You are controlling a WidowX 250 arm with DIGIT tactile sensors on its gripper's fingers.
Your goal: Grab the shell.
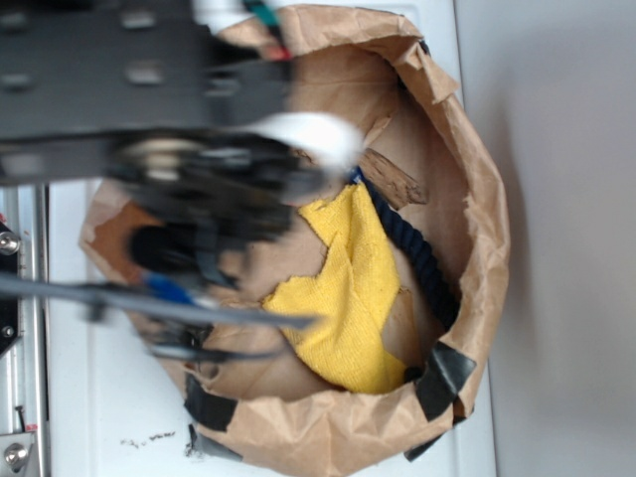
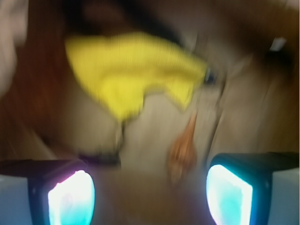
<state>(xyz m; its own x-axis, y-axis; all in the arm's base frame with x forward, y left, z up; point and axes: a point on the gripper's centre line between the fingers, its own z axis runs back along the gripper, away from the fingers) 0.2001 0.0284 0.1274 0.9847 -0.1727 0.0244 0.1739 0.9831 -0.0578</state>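
in the exterior view the blurred black arm (image 1: 149, 119) reaches over the left part of a brown paper bag (image 1: 477, 199) with rolled-down walls, hiding the gripper and the shell, while a yellow cloth (image 1: 348, 298), a dark blue rope (image 1: 422, 253) and a brown wood scrap (image 1: 393, 179) lie on the bag's floor to the right. in the wrist view, also blurred, the gripper (image 2: 150, 192) has its jaws spread wide with nothing between the pads, and the shell (image 2: 183, 150) lies on the brown paper just beyond them, nearer the right pad, its thin tail pointing away toward the yellow cloth (image 2: 136, 77) farther off.

Orange-tan shell (image 2: 183, 152), yellow cloth (image 1: 348, 298), navy rope (image 1: 422, 253), brown paper bag (image 1: 477, 199) with black tape (image 1: 447, 376).
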